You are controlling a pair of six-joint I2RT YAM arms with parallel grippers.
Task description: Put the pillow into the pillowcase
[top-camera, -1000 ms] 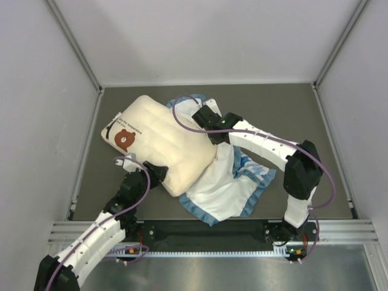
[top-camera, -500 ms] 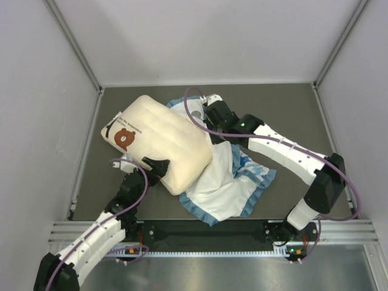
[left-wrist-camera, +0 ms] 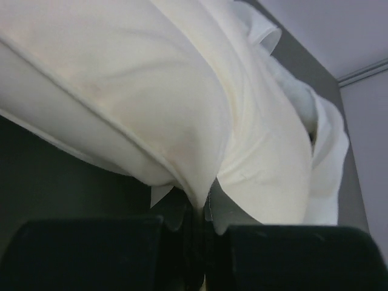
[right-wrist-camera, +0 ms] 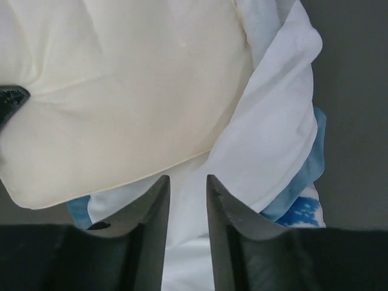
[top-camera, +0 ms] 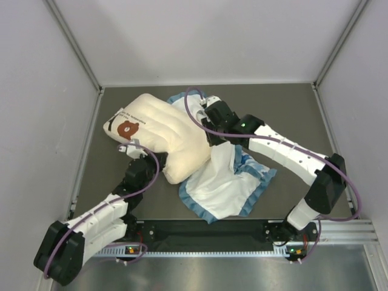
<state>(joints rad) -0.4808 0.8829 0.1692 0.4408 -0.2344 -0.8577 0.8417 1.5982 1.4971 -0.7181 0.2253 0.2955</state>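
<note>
Left pincer [left-wrist-camera: 205, 212]: lowest in the overhead view, left of centre. It is clenched on the pillow [top-camera: 159, 133], with a bottom-edge seam drawn down between its closed tips.
Pillowcase [top-camera: 221, 185]: spread on the table [top-camera: 291, 115], low and right of centre, mostly plain white inside with a blue border. A fold climbs towards the middle, and a blue ruffle peeps out behind the pillow near the top.
Pillow: left of centre, lying partly on the pillowcase and not inside it.
Long axis: it runs from the bear logo [top-camera: 127, 128] at the left down to the plain end, low in the centre of the frame.
Right pincer [right-wrist-camera: 185, 182]: just above centre in the overhead view, at the pillow's right flank. Its tips stand narrowly apart with white fabric beyond them, so I judge it to be empty above the pillowcase.
Direction: from the left pincer the cloth lies to the right. From the right pincer the pillow lies directly left, touching the loose pillowcase.
Nearer arm: the left has the pillow and the right is over the cloth. Each is already at its own thing.
Mouth of the case: I cannot tell where it opens. The raised fold is the likeliest lip.
What the move turns on: probably the plain end must face that lip, with the axis pointing right.
</note>
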